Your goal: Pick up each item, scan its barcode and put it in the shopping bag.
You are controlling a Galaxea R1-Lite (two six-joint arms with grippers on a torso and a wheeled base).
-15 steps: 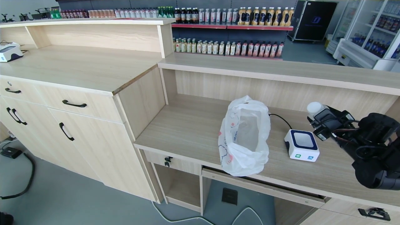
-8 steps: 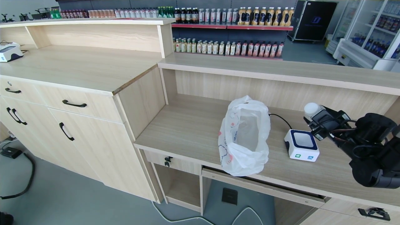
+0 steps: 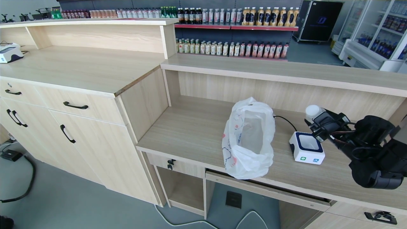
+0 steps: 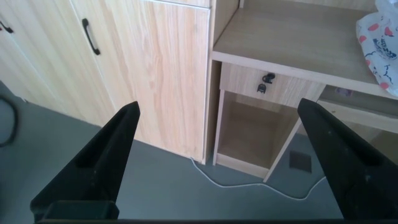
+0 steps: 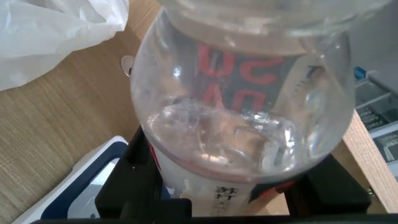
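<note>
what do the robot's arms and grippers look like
The right arm is matte black with bulky rounded joint housings, and thin cables loop at its wrist. The right gripper is black and blocky. The left gripper has two flat black fingers that taper toward their tips.

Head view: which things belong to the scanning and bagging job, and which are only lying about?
For the job:
bottle, held in the right arm's jaws
scanner
shopping bag

Only lying about:
shelved drinks
white device on the left counter
drinks fridges
</note>
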